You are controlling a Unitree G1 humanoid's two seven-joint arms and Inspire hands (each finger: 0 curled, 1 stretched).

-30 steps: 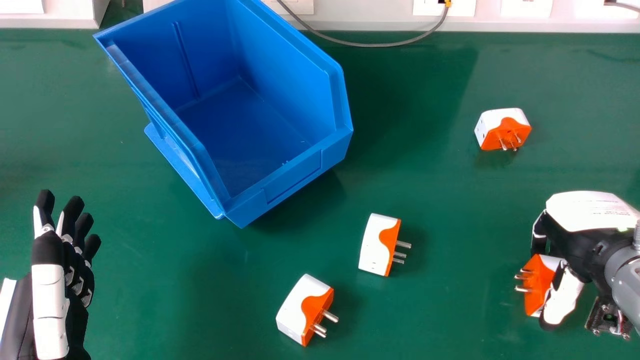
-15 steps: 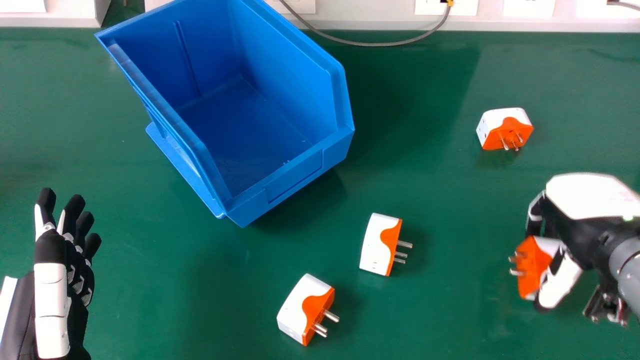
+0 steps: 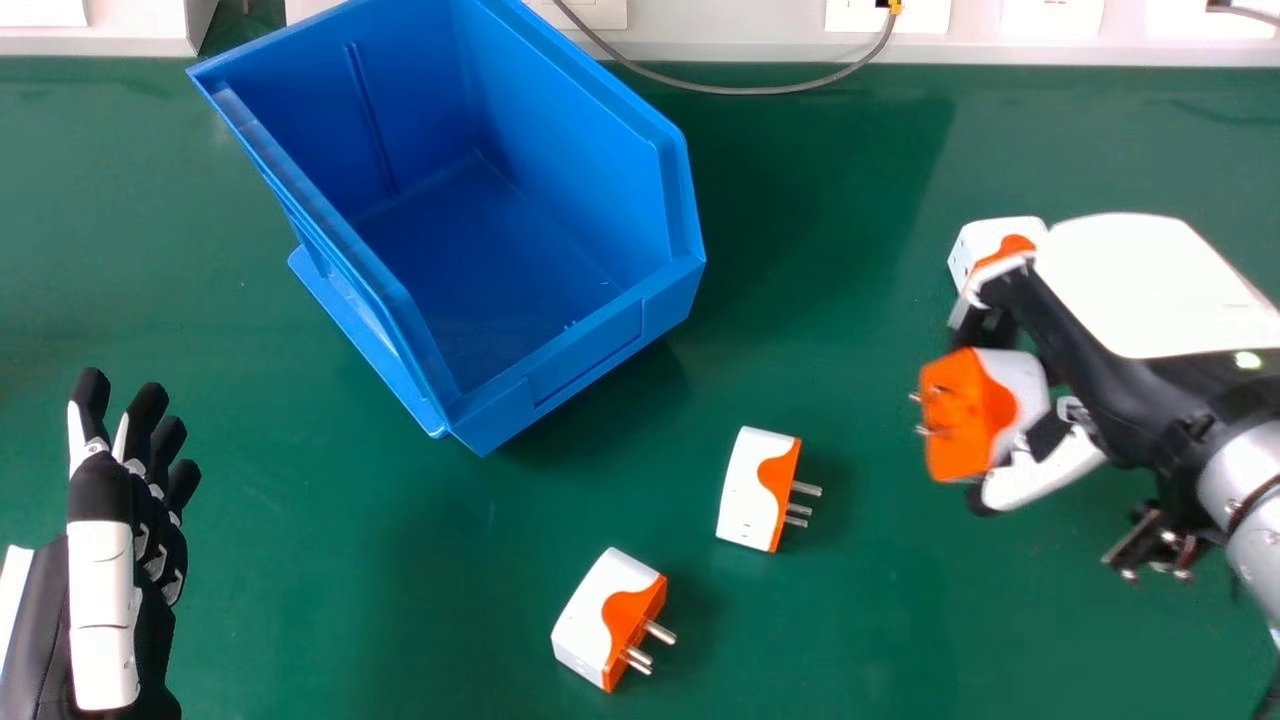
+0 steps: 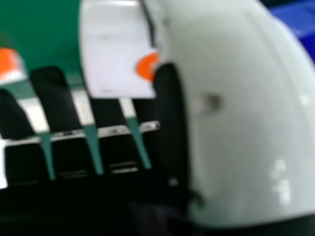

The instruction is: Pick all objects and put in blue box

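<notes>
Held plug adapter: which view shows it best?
The head view: the held adapter shows its orange face and prongs. The right hand view shows mainly its white body, partly hidden by the right hand's thumb.

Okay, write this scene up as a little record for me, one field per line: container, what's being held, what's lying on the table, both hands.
container: blue box, open top, on the green table
held: white-and-orange plug adapter, prongs toward the view's left
right hand: curled fingers and thumb gripping that adapter, right of the box
left hand: idle, open, at the view's lower left
loose: near adapter; middle adapter; far adapter, partly hidden by the right hand
</notes>
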